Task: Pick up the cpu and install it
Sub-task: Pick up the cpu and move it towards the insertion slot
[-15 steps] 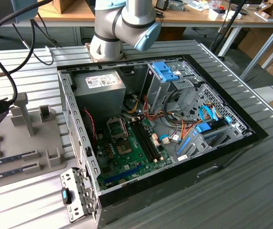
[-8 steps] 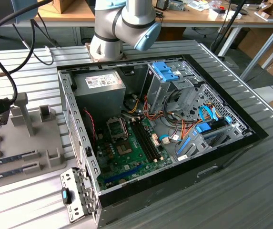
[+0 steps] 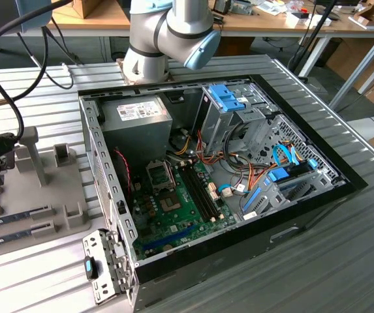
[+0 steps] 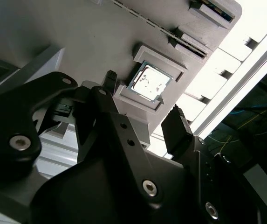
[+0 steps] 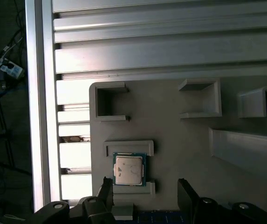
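Tool [image 5: 144, 181] open over cpu [image 5: 129, 169] in grey holder [image 5: 170, 121] by table [image 5: 124, 60] edge; cpu off-centre between 2 fingers [image 5: 106, 185], so 1 may clip it or the holder lip.

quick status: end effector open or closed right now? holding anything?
End effector: open, holding nothing. The cpu lies in its grey holder, close to the fingertips.

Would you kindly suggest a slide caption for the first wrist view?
Open gripper poised over the cpu, which sits in its nest on the grey holder tray.
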{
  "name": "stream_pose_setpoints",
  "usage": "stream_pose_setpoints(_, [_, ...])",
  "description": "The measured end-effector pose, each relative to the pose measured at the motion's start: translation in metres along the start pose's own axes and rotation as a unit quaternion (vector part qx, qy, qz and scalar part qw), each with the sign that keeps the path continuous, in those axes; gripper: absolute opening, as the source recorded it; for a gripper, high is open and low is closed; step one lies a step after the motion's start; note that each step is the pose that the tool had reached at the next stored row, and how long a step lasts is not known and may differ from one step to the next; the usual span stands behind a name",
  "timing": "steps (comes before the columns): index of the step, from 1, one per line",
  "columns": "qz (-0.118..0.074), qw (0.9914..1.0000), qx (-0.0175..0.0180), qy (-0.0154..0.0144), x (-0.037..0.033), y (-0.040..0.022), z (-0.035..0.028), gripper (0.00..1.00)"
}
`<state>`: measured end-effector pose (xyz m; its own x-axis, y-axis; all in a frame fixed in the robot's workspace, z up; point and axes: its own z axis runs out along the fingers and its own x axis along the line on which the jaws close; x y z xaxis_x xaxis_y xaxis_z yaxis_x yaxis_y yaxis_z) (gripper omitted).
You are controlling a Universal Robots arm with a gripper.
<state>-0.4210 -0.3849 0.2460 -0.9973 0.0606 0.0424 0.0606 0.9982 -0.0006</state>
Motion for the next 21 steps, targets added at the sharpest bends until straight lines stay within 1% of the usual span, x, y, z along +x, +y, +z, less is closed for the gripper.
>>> stream_pose_setpoints(6, [0.000,1.00000,0.0000,0.0000,0.0010,-0.0001,0.0003,0.66])
stream_pose_setpoints(10, [0.000,1.00000,0.0000,0.0000,0.0032,-0.0002,0.0010,0.66])
stream_pose_setpoints(21, [0.000,1.00000,0.0000,0.0000,0.0041,-0.0003,0.0027,0.66])
